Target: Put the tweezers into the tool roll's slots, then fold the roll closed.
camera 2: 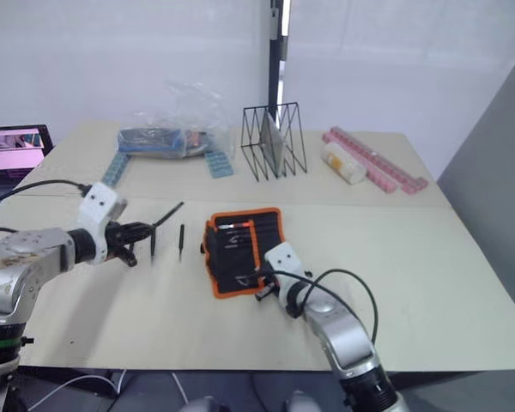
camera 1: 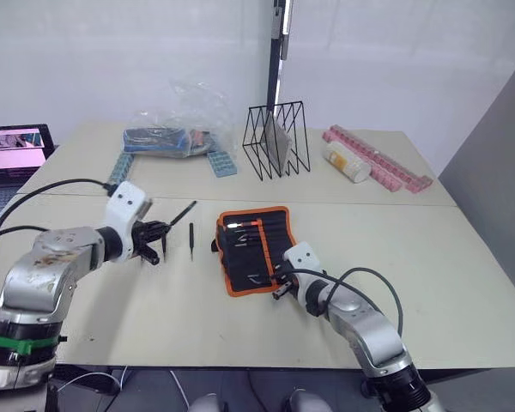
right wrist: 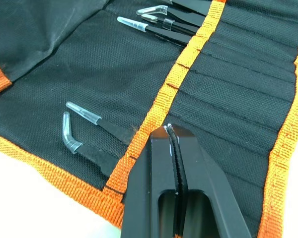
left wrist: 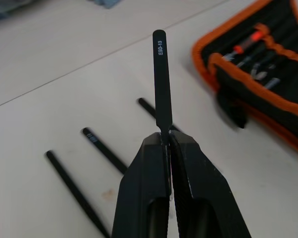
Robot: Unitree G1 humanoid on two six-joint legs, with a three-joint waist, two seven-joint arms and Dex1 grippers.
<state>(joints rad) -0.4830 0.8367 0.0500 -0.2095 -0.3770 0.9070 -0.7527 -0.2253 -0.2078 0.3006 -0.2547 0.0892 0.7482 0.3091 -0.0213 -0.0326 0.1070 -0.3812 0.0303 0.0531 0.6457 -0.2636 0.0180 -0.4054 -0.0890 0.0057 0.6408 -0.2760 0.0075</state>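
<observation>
Left wrist view: left gripper [left wrist: 166, 141] clamps tweezer [left wrist: 161, 79] marked "ESD-13"; right gripper [right wrist: 171, 131] closed over tool roll [right wrist: 228, 74].

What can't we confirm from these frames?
- Held tweezer's tip: left wrist view, hidden between the left pincer's fingers.
- Whether the right pincer touches the tool roll: right wrist view, unclear.
- Bodies of slotted tweezers: hidden in the slots.
- Loose tweezers: lower ends hidden behind the left pincer.

One tool roll [camera 1: 254, 249] lies open on one bench [camera 1: 463, 257]. At least five tweezers [right wrist: 84, 114] sit in its slots [right wrist: 228, 94]. One is gripped, and three more lie loose. Also one wire rack [camera 1: 276, 139], one laptop [camera 1: 15, 150].
</observation>
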